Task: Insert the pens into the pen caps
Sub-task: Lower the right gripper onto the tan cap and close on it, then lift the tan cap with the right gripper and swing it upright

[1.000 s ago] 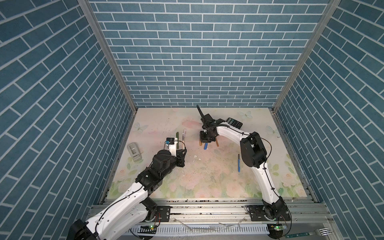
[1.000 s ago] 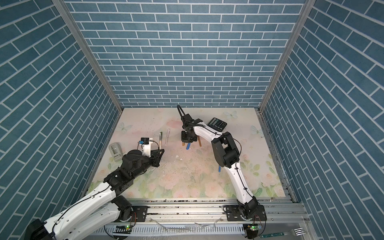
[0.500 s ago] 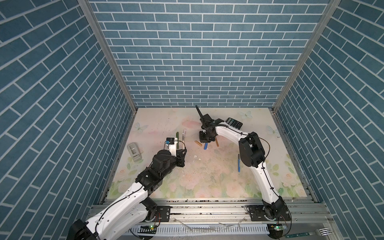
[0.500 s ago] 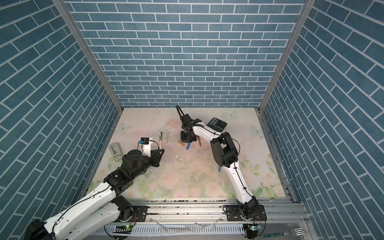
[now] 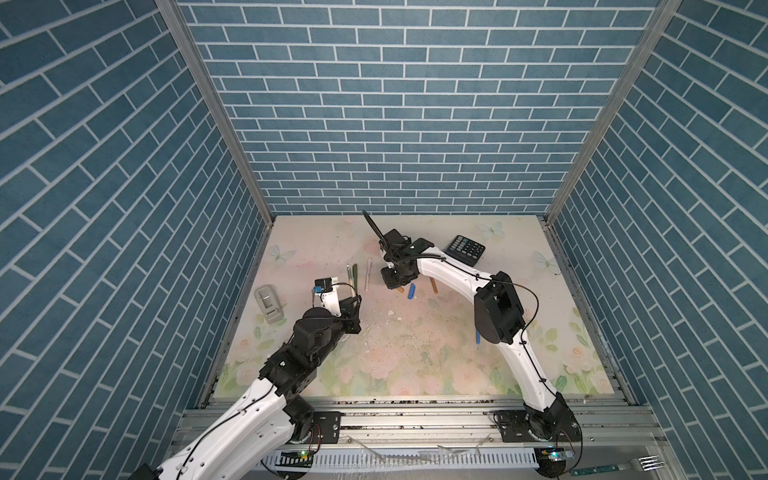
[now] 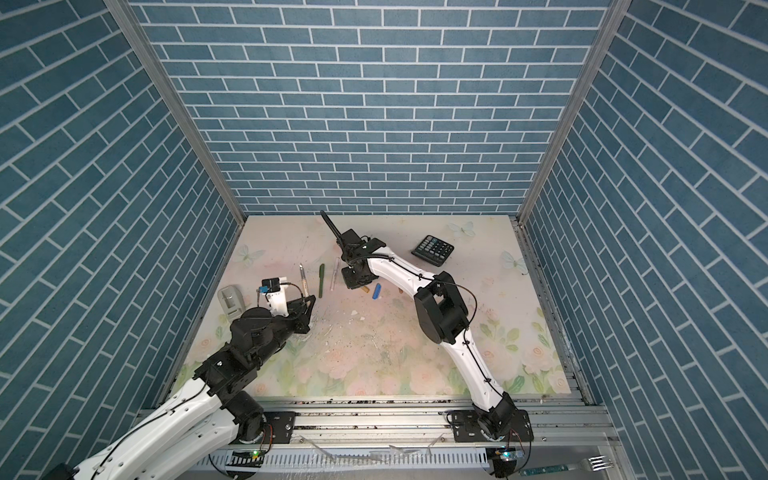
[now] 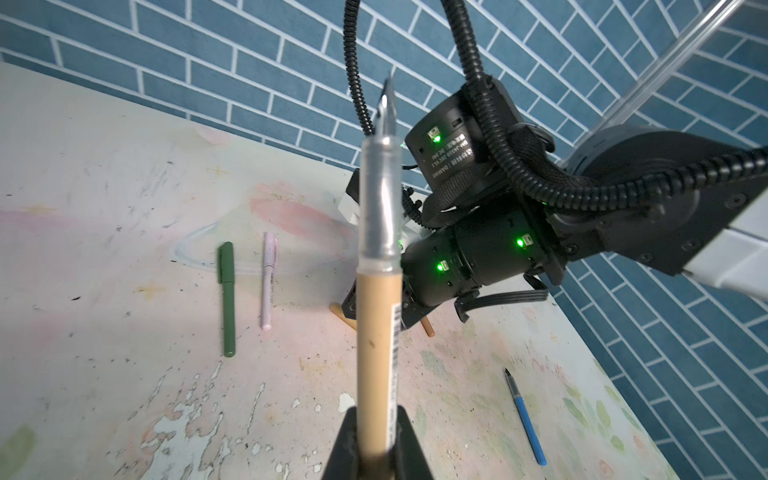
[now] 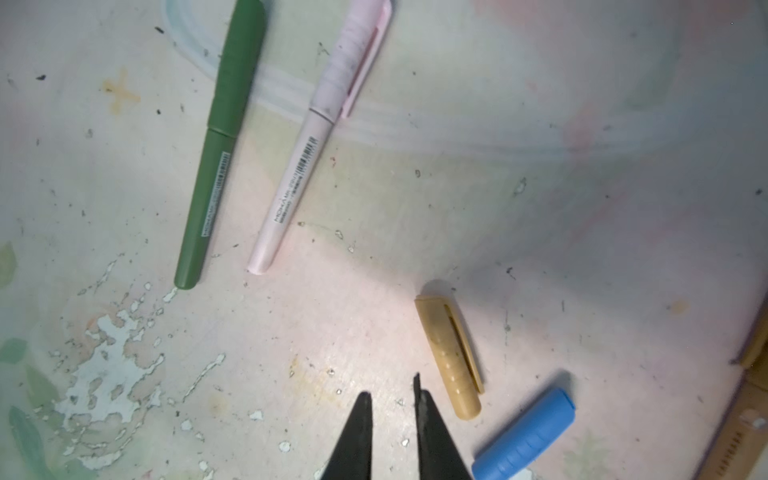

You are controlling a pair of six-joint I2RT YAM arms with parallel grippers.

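Left gripper [image 7: 376, 415] clamped on tan pen [image 7: 378, 332], nib pointing away from jaws. Right gripper [image 8: 392, 399] jaws slightly apart, empty — tan cap [image 8: 451, 357] lies just beside one fingertip, outside gap; blue cap [image 8: 525, 434] near.

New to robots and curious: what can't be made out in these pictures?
Brown piece: right arm covers its far end in a top view; pen or cap unclear.
Blue pen: partly behind that arm, top view.
Tan pen: rear end buried in left claw, left wrist view.
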